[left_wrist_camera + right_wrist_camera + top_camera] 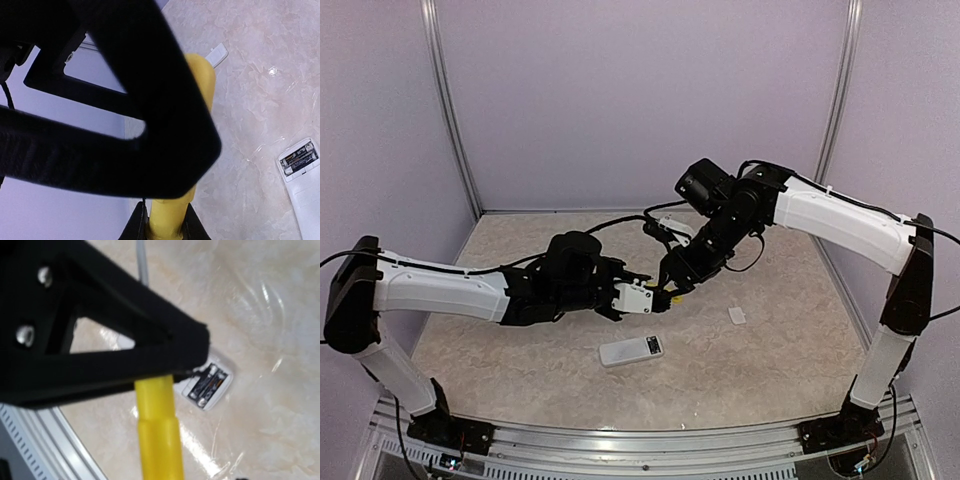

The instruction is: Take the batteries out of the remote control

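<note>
Nearest the arm bases, the remote control (631,350) lies flat on the desk (770,375), apart from both arms. From above its right end looks dark but is too small to read. The wrist views show that end as an open compartment with the batteries (299,158) seated side by side inside, dark with pale printing. (The right wrist view is blurred, and the left wrist view cuts off most of the remote at the frame's edge.) Further back and to the right, a small white cover piece (737,315) lies alone on the desk, well apart from the remote.

Behind the remote and above the desk, the left claw (648,300) and the right claw (671,289) come close together at a yellow-handled screwdriver (156,430). From above only a sliver of yellow shows between them. In the left wrist view a broad black finger (150,110) covers the middle of the handle. The handle's rounded end shows above that finger, and its lower part sits between two dark shapes at the bottom edge. In the right wrist view the handle rises from the bottom edge and vanishes under a black finger (125,340). Each wrist view shows only one finger clearly, so I cannot tell whether either claw is clenched on the screwdriver or released.
</note>
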`<state>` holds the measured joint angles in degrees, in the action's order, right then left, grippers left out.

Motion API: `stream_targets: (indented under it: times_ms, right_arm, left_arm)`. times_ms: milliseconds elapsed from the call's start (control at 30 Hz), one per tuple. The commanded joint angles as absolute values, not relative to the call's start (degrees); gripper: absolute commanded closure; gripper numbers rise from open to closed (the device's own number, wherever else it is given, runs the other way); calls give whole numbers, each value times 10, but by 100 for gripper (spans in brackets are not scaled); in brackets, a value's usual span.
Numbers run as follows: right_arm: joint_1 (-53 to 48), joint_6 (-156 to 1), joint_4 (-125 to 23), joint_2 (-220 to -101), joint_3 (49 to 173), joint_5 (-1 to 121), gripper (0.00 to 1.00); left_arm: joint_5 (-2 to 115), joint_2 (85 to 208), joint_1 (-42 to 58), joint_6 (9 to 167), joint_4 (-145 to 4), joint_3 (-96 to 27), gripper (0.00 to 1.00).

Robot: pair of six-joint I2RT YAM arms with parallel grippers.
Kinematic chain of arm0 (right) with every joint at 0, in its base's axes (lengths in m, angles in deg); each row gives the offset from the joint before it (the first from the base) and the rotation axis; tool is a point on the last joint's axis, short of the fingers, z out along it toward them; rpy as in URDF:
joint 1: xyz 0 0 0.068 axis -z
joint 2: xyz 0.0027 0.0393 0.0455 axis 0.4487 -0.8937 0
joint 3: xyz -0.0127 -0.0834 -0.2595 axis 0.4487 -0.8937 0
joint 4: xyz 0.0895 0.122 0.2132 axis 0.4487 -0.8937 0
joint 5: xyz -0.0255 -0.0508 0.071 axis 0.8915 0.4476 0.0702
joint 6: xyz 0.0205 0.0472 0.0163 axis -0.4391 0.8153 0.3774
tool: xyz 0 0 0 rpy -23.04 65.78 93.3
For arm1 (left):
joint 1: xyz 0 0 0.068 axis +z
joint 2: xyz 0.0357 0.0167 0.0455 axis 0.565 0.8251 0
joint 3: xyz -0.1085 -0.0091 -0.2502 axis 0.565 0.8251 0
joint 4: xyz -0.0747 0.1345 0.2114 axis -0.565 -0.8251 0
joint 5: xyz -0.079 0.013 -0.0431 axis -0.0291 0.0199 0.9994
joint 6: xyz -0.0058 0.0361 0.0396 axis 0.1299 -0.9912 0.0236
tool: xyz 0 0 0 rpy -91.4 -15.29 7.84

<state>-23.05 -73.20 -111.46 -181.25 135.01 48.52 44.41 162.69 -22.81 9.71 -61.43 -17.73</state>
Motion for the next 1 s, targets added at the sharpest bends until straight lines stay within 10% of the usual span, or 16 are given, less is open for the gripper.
stream_targets:
  times_ms: [0,967]
  right_arm:
    - [-230,-720,-1090,-1786,1348,510,38]
    - [-177,-627,-819,-1632,1237,554,31]
  left_arm:
    - [439,1606,-222,156,-569,-158,100]
    - [301,1542,-177,525,-396,-148,100]
